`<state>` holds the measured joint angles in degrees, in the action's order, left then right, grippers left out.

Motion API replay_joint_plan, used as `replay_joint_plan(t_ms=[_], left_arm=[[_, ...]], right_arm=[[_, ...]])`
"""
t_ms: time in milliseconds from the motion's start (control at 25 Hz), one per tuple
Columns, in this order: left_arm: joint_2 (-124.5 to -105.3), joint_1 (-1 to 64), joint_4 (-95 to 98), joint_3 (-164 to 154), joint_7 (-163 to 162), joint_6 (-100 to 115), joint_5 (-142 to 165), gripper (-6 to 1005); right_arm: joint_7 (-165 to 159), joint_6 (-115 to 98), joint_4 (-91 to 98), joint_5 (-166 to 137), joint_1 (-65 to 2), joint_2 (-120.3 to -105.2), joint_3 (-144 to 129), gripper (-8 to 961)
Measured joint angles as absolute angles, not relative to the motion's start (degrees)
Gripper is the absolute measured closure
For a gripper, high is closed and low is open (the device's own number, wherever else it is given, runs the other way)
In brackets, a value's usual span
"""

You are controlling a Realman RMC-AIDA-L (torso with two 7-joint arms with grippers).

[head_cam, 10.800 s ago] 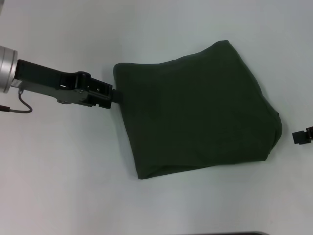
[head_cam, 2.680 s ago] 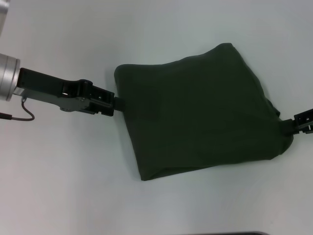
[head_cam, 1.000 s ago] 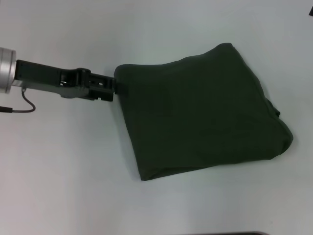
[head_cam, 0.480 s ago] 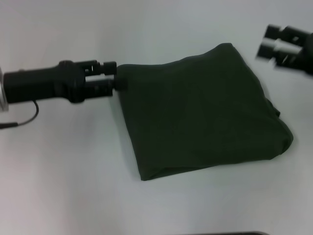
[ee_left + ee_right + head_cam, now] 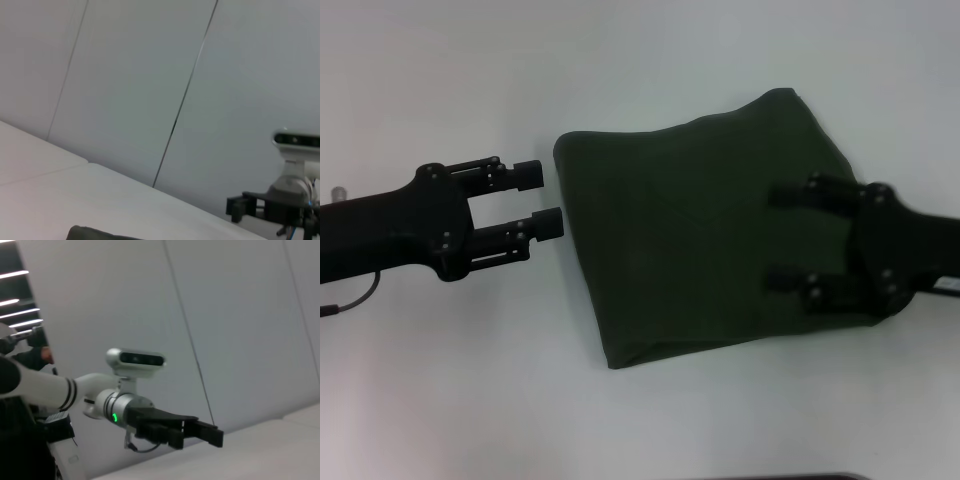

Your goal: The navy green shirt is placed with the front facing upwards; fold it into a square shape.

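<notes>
Two grippers hang raised over the table [image 5: 440, 400], facing each other across the navy green shirt [image 5: 700, 250], which lies near the middle of the white surface as a compact, roughly four-sided bundle with no lettering or collar showing. The left gripper [image 5: 540, 200] sits just off the shirt's left edge with its fingers spread apart and nothing between them. The right gripper [image 5: 785, 238] hovers over the shirt's right portion, likewise spread wide and empty; from the head view it is hard to say whether it touches the fabric, though it looks clear of it.

Folding seems essentially finished, so the step in hand is judged to be letting go and pulling away cleanly. The bundle is not a true square: its left side slants, and the near-left corner juts toward the robot. Doing this well means lifting both arms straight up before swinging them outward, so no fingertip drags the top layer and spoils the fold. If any tidying is wanted, a light nudge at the slanted left edge would square it, with soft cotton layers prone to sliding over each other.
</notes>
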<state>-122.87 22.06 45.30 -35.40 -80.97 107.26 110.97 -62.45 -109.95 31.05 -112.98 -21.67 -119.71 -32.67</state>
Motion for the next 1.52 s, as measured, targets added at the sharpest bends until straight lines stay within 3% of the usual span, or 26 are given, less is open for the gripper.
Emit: replay_joint_plan(t_ms=[520, 960, 1160, 1520], left_arm=[[-123.77, 16.11, 35.13, -37.85, -59.33, 109.81, 111.93, 340], [-122.46, 12.0, 31.24, -38.66, -53.92, 109.59, 112.67, 341], [-121.13, 12.21, 29.32, -40.52, -53.75, 112.17, 114.23, 340], [-121.86, 13.3, 28.57, -40.53, -52.3, 110.91, 115.59, 340]], right_arm=[[-53.44, -102.49, 24.12, -115.97, -18.58, -119.93, -39.08, 38], [-49.23, -99.78, 19.12, -115.59, -19.03, -119.92, -38.52, 38], [-49.44, -100.09, 19.13, -115.57, -19.32, -119.86, -38.5, 39], [-49.14, -100.17, 18.4, -115.57, -19.63, -119.96, -38.86, 38]])
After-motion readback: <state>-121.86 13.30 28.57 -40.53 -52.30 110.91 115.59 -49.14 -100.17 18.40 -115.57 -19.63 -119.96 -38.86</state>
